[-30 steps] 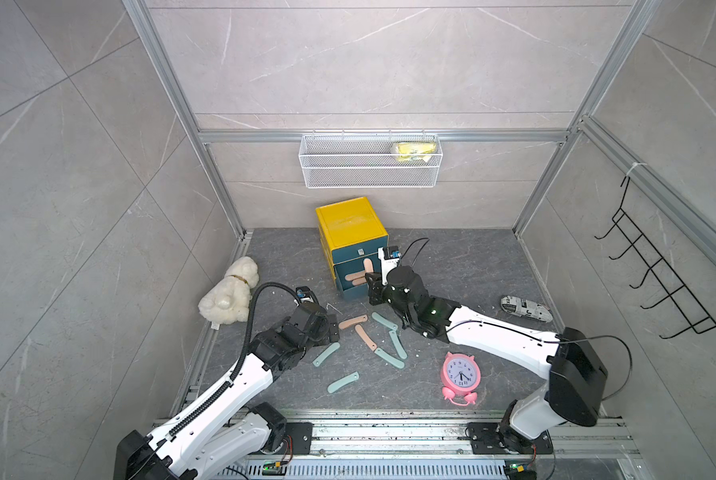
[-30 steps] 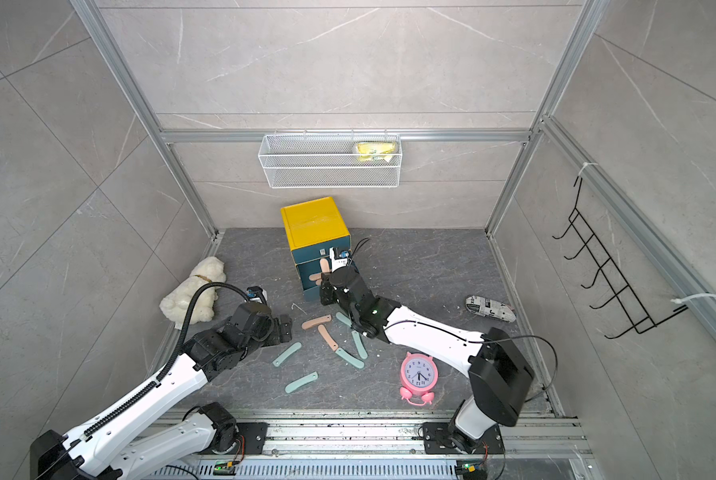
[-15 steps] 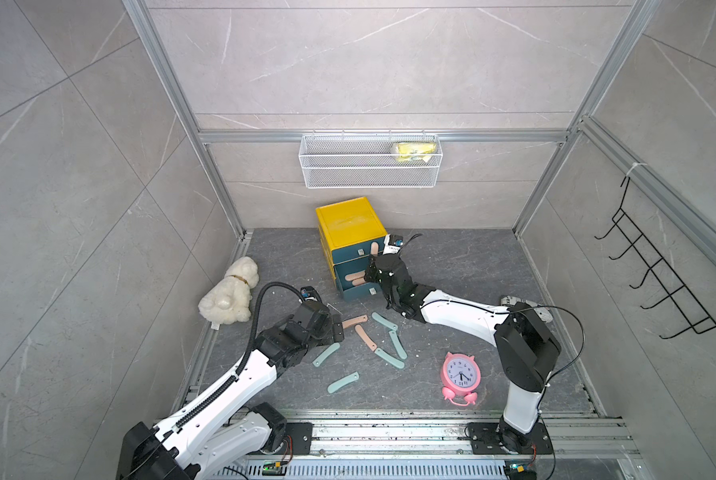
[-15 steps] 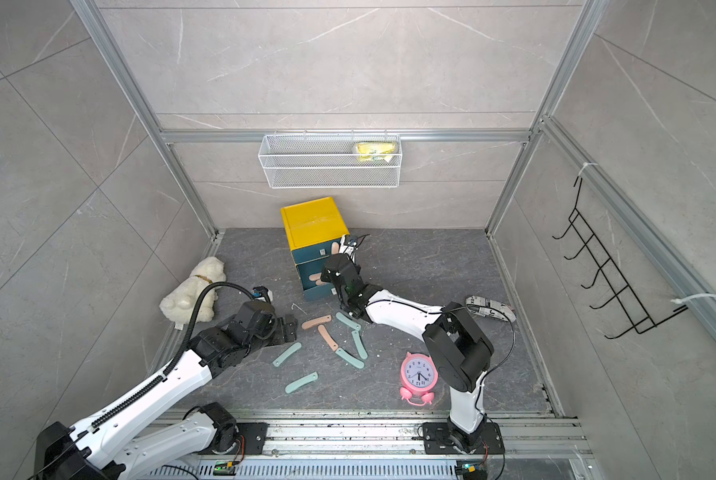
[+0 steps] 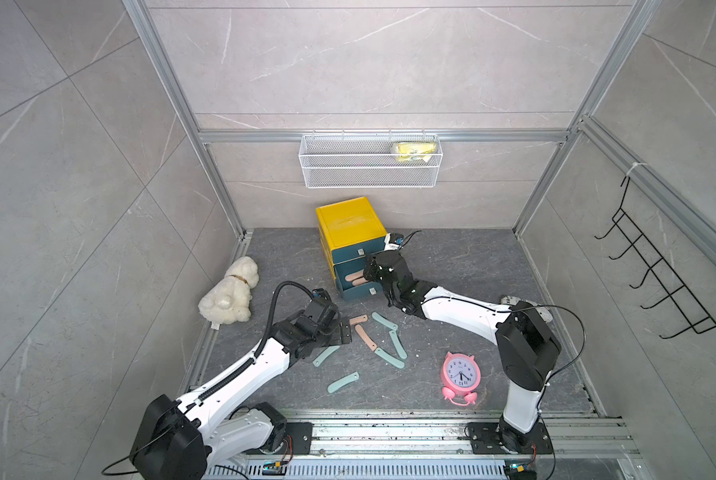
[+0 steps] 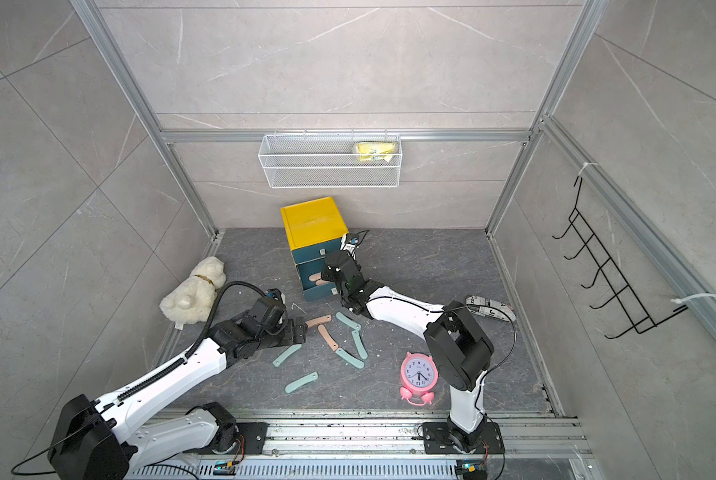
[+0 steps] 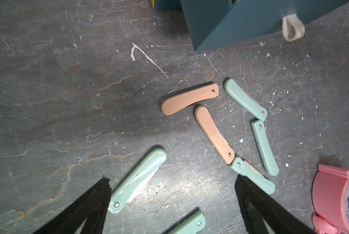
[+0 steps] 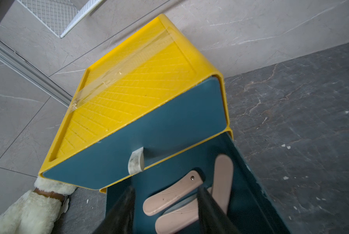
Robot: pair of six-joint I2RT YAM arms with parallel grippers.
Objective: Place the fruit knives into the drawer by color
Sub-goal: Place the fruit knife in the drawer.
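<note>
Right gripper (image 8: 165, 189) has dropped its pink knife (image 8: 172, 193) into the drawer (image 8: 248, 182); my fingers now part-open, empty. Left gripper (image 7: 172, 178) wide open, empty.

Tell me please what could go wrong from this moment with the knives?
1. The right pincer hangs open just over the pulled-out dark-teal drawer of the yellow cabinet; withdrawing askew may knock its wall.
2. On the grey floor, a salmon-pink folding knife touches a mint-green knife end to end; the open left pincer grasping either could drag both.
</note>
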